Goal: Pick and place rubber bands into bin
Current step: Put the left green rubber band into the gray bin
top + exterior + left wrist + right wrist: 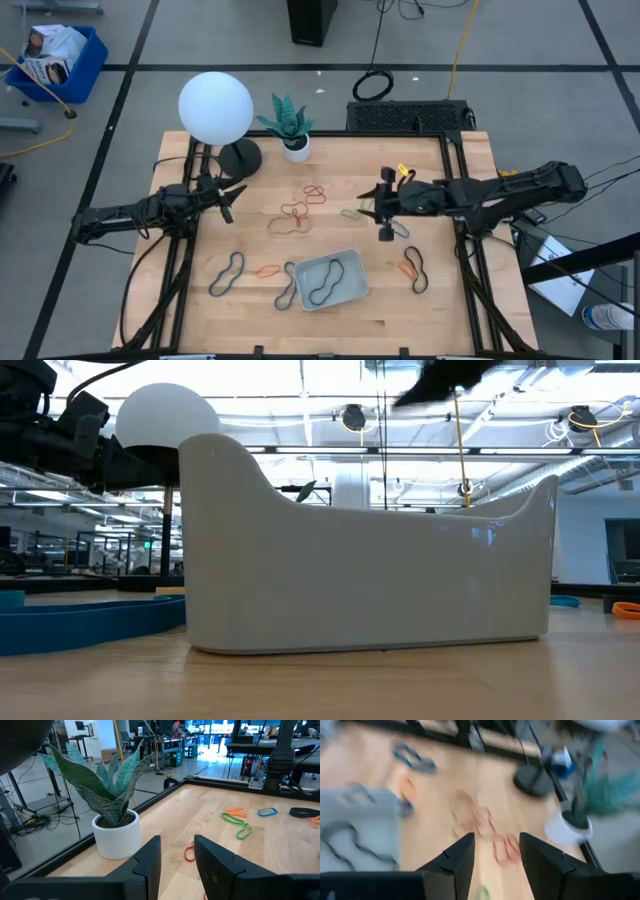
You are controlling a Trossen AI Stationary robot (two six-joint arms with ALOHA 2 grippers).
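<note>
The bin, a pale grey tray near the table's front middle, holds a black rubber band; its wall fills the low view. Loose rubber bands lie on the wood: red ones, tan and red ones, a green one, black ones and an orange one left of the bin, and an orange and black pair to its right. My right gripper hangs open above the table right of the green band, empty. My left gripper waits open at the left.
A white globe lamp and a potted plant stand at the table's far edge, the plant close ahead of my left gripper. Black frame rails border the table. Bare wood lies between the red bands and the bin.
</note>
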